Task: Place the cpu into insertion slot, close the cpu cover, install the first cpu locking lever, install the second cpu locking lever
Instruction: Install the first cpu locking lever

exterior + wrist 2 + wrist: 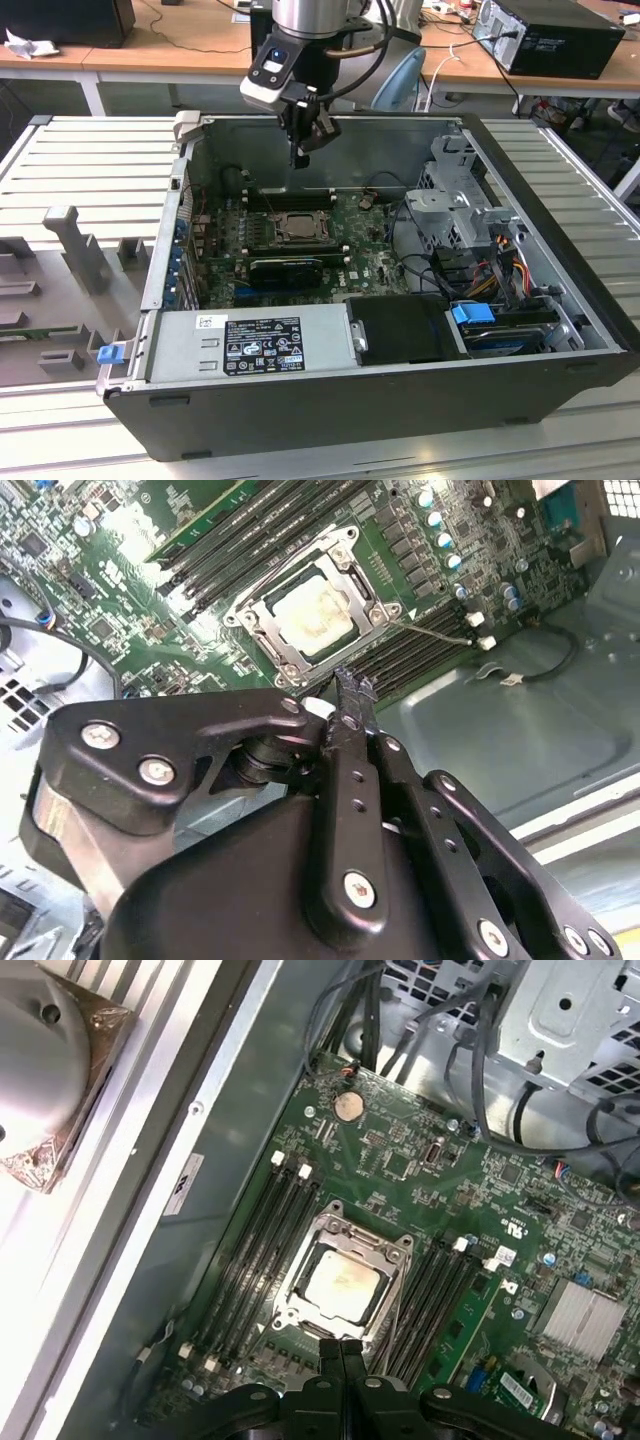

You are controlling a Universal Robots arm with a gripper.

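The cpu (297, 228) lies flat in the insertion slot (276, 232) on the green motherboard, its pale silver top (340, 1285) showing in both wrist views. The cpu cover (346, 1232) lies down around the chip (318, 615) as a silver frame (262, 608). A thin metal rod (432, 631) runs out from one corner of the socket. My gripper (300, 160) hangs above the far edge of the socket, apart from it. Its black fingers (340, 1348) are pressed together and hold nothing; the tips (350, 685) hang well above the socket.
The open computer case (330, 400) surrounds the board, its back wall (400, 150) just behind my gripper. Long black memory slots (262, 1240) flank the socket on both sides. On the exterior view's right are a drive cage (455, 205) and cables (510, 250); a power supply (260, 345) lies in front.
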